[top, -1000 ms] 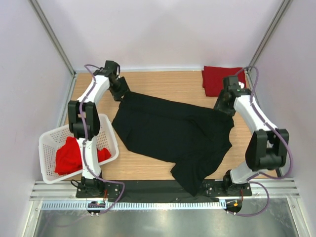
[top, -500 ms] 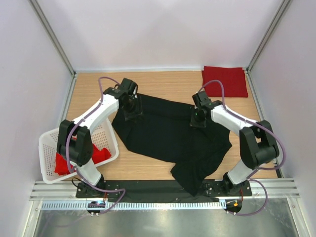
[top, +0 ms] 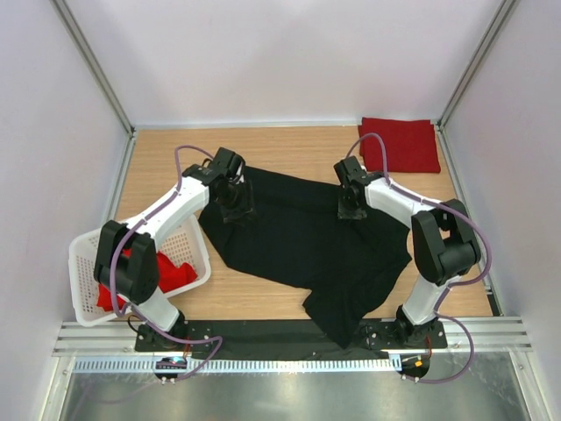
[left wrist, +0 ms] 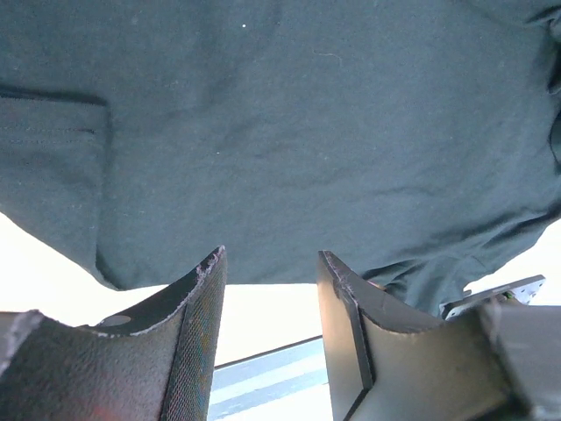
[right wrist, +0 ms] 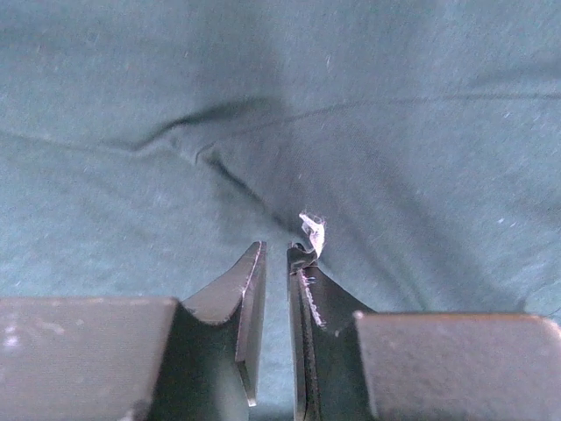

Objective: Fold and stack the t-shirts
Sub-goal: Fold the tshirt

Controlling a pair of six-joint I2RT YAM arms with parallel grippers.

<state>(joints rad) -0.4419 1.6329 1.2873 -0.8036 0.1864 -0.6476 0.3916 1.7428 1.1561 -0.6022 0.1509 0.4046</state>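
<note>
Though overhead hides it, left tool (left wrist: 269, 256) gapes — right tool (right wrist: 276, 250) narrow, shirt (right wrist: 394, 132) grip unclear.

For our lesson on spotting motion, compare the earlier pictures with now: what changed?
Both arms swung inward over the black t-shirt: the left gripper from its far-left corner, jaws open; the right gripper from its right edge, jaws now nearly closed, grip unclear. The black t-shirt, the folded red t-shirt and the basket stayed put.
</note>
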